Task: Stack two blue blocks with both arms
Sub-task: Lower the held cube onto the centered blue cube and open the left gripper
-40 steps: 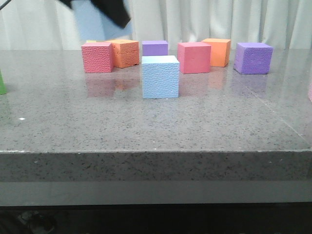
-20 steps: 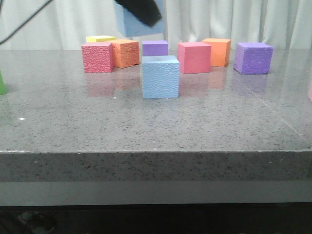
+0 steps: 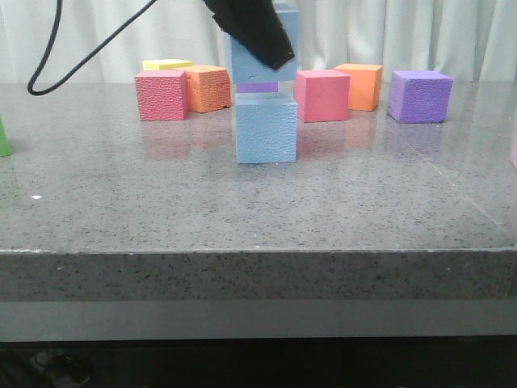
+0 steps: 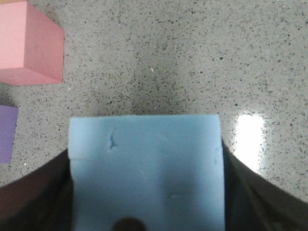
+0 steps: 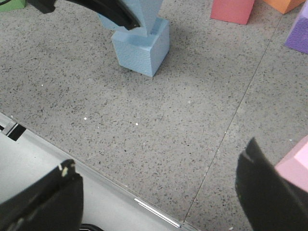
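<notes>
Front view: left gripper [image 3: 257,36] holds blue block [image 3: 262,61] just above second blue block [image 3: 266,129].

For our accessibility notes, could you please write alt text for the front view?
The left gripper holds a blue block just above a second blue block on the grey table. Behind stand pink, orange, purple and yellow cubes before a pale curtain.
</notes>
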Robot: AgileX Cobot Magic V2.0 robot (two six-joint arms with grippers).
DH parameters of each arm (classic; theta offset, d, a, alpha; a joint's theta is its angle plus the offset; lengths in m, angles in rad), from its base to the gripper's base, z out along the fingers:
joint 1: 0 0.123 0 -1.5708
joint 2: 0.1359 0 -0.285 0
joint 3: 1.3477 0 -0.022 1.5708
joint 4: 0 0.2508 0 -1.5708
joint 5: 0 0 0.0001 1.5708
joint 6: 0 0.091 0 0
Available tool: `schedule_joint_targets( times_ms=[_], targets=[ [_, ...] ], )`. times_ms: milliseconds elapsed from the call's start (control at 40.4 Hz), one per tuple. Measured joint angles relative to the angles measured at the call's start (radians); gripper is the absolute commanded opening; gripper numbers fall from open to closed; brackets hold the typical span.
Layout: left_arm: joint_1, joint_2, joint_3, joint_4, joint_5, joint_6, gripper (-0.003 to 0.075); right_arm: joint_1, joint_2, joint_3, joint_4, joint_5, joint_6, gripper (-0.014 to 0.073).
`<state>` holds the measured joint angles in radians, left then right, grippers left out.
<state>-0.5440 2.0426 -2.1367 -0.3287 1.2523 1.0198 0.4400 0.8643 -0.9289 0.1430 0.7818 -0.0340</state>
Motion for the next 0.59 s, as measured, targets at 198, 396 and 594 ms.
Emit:
schedule_joint_targets(
  times_ms=[198,396,594],
  targets=[
    [0.000,0.005,0.000,0.002,0.000,0.008,0.0356,0.000,0.000,0.000,0.000,0.000,0.000,0.0643],
    [0.000,0.007,0.000,0.000,0.000,0.029,0.0356,0.000,0.000,0.000,0.000,0.000,0.000,0.0643],
    [0.000,0.021,-0.002,-0.002,0.000,0.035,0.0362,0.000,0.000,0.000,0.000,0.000,0.000,0.0643]
  ],
)
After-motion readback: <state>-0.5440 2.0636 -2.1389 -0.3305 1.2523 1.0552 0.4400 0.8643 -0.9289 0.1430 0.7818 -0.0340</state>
